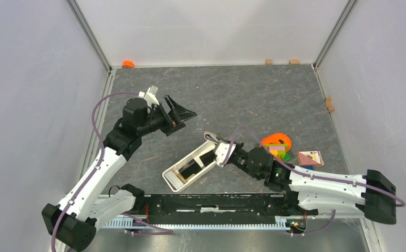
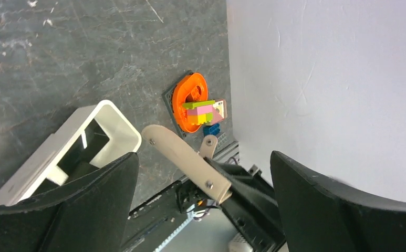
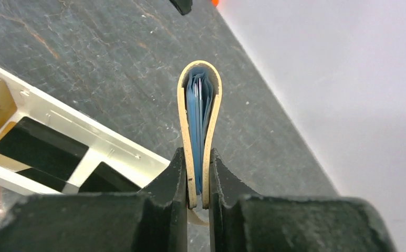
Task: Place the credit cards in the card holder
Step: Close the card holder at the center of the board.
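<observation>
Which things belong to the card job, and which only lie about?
Job: long white plastic tray; flat black cards lying in it; tan folded sleeve with blue sheets inside, clamped in right tool.
Lying about: orange bowl of coloured blocks; small picture card beside it.

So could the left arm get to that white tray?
Probably yes: the left claw is open and empty, bare tabletop lies between it and the tray; only the right claw crowds its far end.

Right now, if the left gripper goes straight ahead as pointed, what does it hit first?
Probably the beige folded sleeve in the right gripper, framed between the left gripper's open jaws. Depth unclear.
</observation>
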Available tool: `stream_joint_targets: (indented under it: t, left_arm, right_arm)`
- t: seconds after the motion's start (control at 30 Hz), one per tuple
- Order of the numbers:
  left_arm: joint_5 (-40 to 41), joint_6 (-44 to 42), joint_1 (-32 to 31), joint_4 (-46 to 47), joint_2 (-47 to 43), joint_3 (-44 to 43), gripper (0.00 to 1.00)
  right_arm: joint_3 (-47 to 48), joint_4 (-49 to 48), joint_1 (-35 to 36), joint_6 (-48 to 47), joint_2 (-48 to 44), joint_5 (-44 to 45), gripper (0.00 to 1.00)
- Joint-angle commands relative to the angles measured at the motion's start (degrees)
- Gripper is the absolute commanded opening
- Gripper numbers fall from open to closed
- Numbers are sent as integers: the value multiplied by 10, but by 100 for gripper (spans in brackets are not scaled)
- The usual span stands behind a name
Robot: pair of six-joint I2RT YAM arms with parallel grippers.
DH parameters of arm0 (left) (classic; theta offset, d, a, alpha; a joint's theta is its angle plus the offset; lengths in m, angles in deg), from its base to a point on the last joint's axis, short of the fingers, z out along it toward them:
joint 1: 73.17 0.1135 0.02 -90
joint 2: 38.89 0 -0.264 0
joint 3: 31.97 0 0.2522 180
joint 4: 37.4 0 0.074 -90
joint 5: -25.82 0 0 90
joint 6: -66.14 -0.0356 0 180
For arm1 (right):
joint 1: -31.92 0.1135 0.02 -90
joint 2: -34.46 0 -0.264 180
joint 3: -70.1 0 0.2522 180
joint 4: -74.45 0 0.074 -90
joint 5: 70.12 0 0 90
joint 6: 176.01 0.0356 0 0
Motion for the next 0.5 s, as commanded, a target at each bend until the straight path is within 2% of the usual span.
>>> stream_joint_targets:
  t: [0.0, 0.1, 0.2, 0.47]
  left_arm:
    - [-27, 80, 15, -32, -28, 13, 100]
    - [-58, 91, 15, -41, -22, 38, 100]
    - [-90, 85, 15, -46, -23, 66, 100]
    - [-156, 86, 15, -52, -49, 115, 99]
  right_arm:
    - [-7, -186, 94, -163, 27, 162, 0]
    - [-10, -265, 151, -240, 75, 212, 0]
    - [-9, -316, 183, -295, 116, 226, 0]
    - [-23, -448, 232, -406, 201, 262, 0]
